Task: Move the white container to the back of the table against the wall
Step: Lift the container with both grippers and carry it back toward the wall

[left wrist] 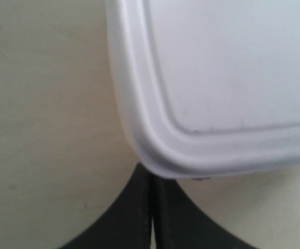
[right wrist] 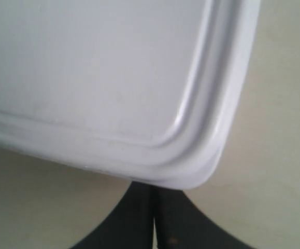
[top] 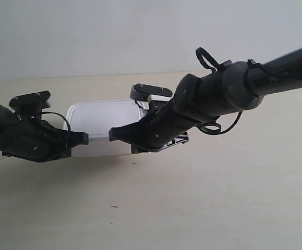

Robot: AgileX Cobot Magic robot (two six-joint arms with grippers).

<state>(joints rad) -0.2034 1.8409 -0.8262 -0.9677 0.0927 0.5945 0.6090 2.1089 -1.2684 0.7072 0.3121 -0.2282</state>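
The white container (top: 106, 112) lies flat on the table (top: 203, 198), some way short of the wall (top: 114, 36). In the left wrist view my left gripper (left wrist: 151, 174) is shut with nothing between its fingers. Its tips sit against one rounded corner of the container's lid (left wrist: 217, 78), just under the rim. My right gripper (right wrist: 152, 187) is also shut and empty, its tips at another rounded corner of the lid (right wrist: 98, 67). In the exterior view the gripper of the arm at the left (top: 83, 138) and that of the arm at the right (top: 114, 134) meet the container's near edge.
A strip of bare table (top: 104, 86) lies between the container and the wall. A few tiny dark specks (top: 134, 164) mark the near tabletop. The bulky arm at the exterior view's right (top: 218, 96) reaches over the container's right end.
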